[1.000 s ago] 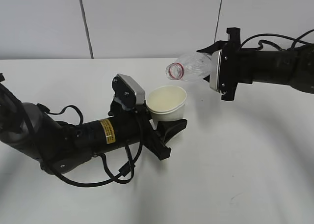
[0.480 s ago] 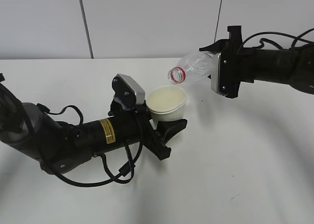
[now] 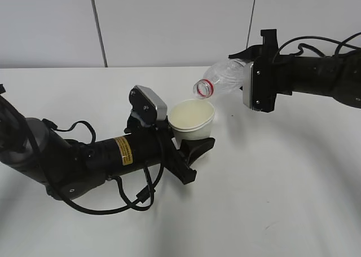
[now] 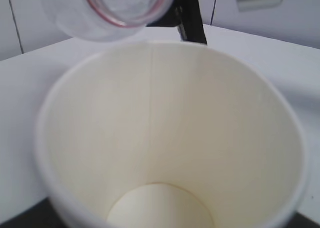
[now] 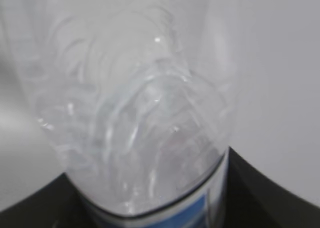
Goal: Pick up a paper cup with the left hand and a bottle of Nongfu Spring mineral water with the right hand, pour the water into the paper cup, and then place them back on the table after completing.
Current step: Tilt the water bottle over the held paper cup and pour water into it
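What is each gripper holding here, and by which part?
The left gripper holds the paper cup around its lower body. The right gripper holds the bottle by its lower body, neck tilted down over the cup.

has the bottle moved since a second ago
Yes. Against the vertical wall seam behind it, the bottle in the right gripper tipped, so its red-ringed mouth dropped lower and closer to the rim of the paper cup.

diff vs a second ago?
The clear plastic bottle with the red neck ring, held by the right gripper, tipped further down, bringing its open mouth to just above the far rim of the white paper cup. Left gripper and cup stayed put; both grips unchanged.
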### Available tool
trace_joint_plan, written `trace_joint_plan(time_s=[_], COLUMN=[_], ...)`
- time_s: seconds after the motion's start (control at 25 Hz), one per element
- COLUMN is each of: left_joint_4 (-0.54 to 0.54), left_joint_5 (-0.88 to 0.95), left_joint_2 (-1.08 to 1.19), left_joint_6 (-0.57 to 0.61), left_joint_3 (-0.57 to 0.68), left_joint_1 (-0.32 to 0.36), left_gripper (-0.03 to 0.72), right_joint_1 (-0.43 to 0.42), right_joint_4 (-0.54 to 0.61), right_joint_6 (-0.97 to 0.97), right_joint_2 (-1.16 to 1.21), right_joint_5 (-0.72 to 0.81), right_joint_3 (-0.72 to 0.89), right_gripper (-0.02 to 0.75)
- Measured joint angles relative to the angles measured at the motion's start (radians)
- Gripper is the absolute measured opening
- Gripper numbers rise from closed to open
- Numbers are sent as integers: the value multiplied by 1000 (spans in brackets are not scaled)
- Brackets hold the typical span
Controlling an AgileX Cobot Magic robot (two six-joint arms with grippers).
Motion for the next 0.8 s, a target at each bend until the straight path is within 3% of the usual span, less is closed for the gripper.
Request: trace_joint_plan(time_s=[0.8], left_joint_4=[0], left_joint_5=[12], left_joint_2=[0], left_joint_6=[-2], left_joint_3=[0], left_joint_1=[0], left_gripper=[393], right_joint_1=[0], right_joint_4=[44], right_joint_6=[-107], right_joint_2=[0], right_joint_5=[-12], right_joint_3=[0], right_gripper=[419])
